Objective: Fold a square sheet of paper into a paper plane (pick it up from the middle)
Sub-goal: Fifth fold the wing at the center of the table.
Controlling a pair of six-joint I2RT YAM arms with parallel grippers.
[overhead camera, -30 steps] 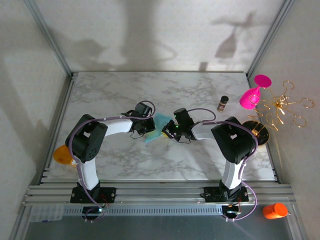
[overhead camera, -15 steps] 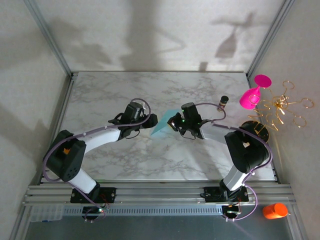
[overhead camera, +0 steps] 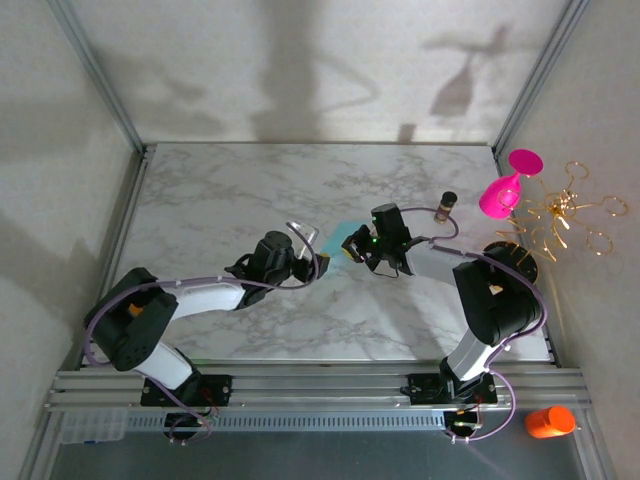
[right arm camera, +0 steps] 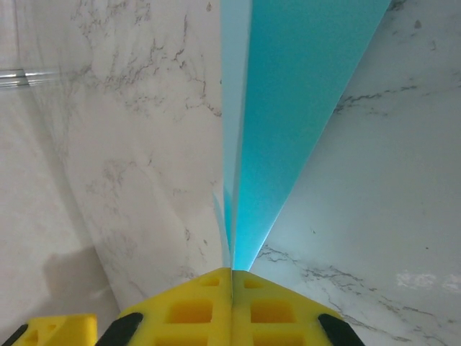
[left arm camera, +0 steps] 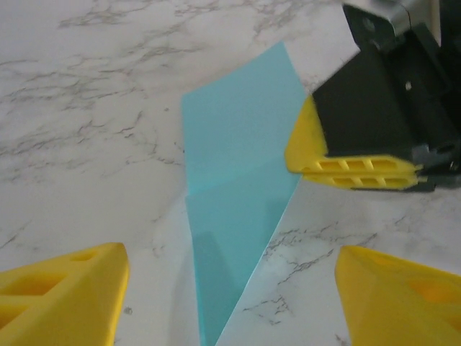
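So the right gripper (overhead camera: 352, 250) is clamped fully closed on one edge of the teal sheet of paper (overhead camera: 346, 233). The sheet is folded over on itself, with two layers meeting at the pads in the right wrist view and a crease across it in the left wrist view. The paper sits well to the left of the pink goblet (overhead camera: 500, 192), over the middle of the marble table (overhead camera: 220, 190). The left gripper (overhead camera: 312, 263) is farther from the goblet, just beside the paper. Its fingers are spread wide with nothing in them, and they aren't touching the sheet.
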